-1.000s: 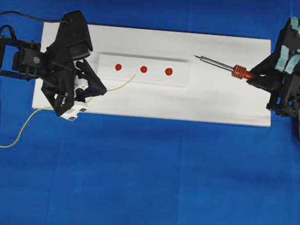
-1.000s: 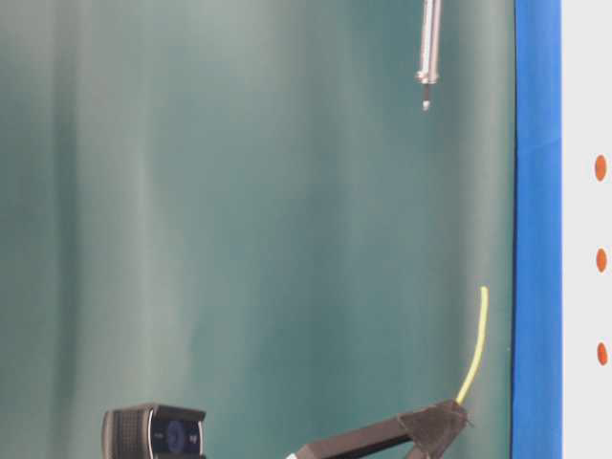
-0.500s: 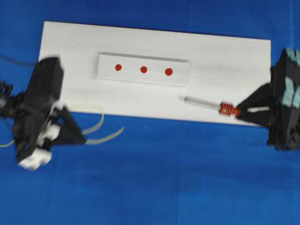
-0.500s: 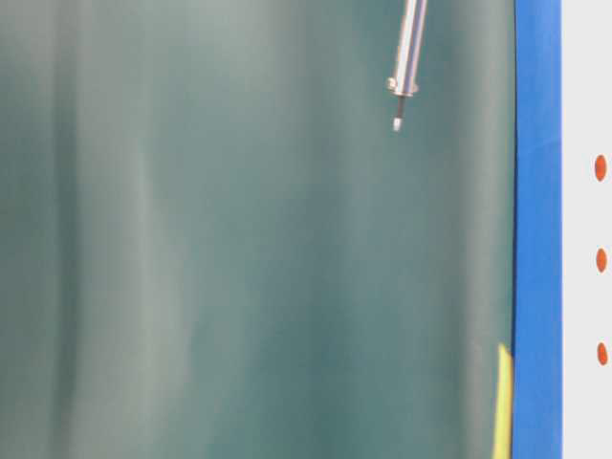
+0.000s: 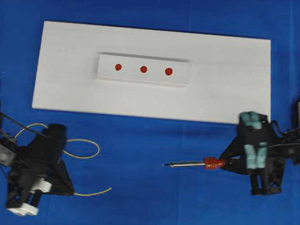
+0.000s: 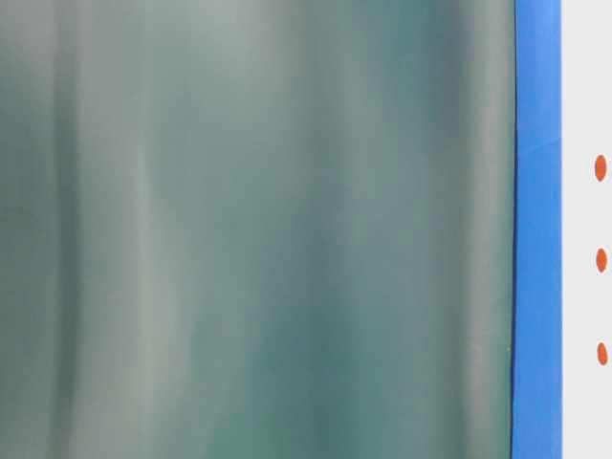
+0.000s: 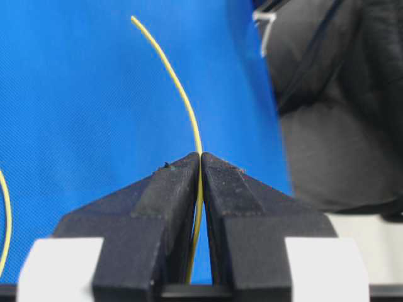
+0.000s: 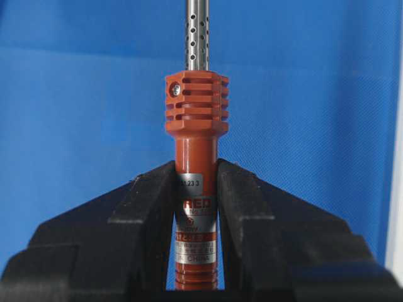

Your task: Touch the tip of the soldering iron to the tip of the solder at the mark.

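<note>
The solder is pinched in the left gripper and the soldering iron clamped in the right gripper, both off the white board's near edge (tips well apart); the touch at a red mark remains undone.

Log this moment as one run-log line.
left gripper: shut on solder | right gripper: shut on iron | both off board | tips apart

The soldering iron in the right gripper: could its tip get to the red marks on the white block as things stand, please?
Probably yes. The right gripper grips the soldering iron over the blue cloth, below the white board. Nothing lies between its tip and the red marks; the left gripper holds the solder far off.
</note>
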Controlling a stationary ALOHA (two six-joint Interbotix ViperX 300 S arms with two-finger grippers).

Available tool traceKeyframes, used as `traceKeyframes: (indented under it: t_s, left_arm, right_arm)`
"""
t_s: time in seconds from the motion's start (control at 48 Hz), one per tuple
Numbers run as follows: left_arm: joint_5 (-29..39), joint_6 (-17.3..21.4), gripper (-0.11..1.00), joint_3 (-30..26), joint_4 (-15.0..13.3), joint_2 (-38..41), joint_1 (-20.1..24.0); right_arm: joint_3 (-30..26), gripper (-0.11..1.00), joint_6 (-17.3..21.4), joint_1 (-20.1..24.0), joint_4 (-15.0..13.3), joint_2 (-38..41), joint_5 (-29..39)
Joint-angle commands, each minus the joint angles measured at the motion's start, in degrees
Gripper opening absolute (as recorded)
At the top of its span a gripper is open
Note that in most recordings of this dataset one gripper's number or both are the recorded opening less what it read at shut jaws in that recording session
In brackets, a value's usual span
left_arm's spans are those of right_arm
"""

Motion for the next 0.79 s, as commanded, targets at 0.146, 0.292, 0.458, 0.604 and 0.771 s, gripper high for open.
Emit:
traceKeyframes:
  t_s: [0.146,0.292,0.458,0.604,0.771]
  left_arm:
    - [-4.1,1.6,0.02,-0.6,-0.1,8.0,-0.1]
    - [-5.4,3.0,0.02,-0.8,-0.1,11.5,0.4]
    - [-5.4,3.7,0.02,-0.4,-0.1,12.9,1.1]
    - [-5.4,3.6,0.02,0.2,-0.1,13.3,1.2]
    - [-5.4,3.6,0.02,-0.1,-0.1,13.2,1.3]
  right_arm:
    - [-1.5,0.06,0.1,1.1,0.1,10.2,-7.7]
    - [-1.8,0.07,0.1,2.5,0.1,14.9,-11.4]
    - [-2.6,0.06,0.1,3.1,0.1,17.9,-12.7]
    - [-2.9,0.06,0.1,3.3,0.3,19.1,-12.7]
    - [-3.0,0.07,0.2,3.3,0.9,19.2,-12.6]
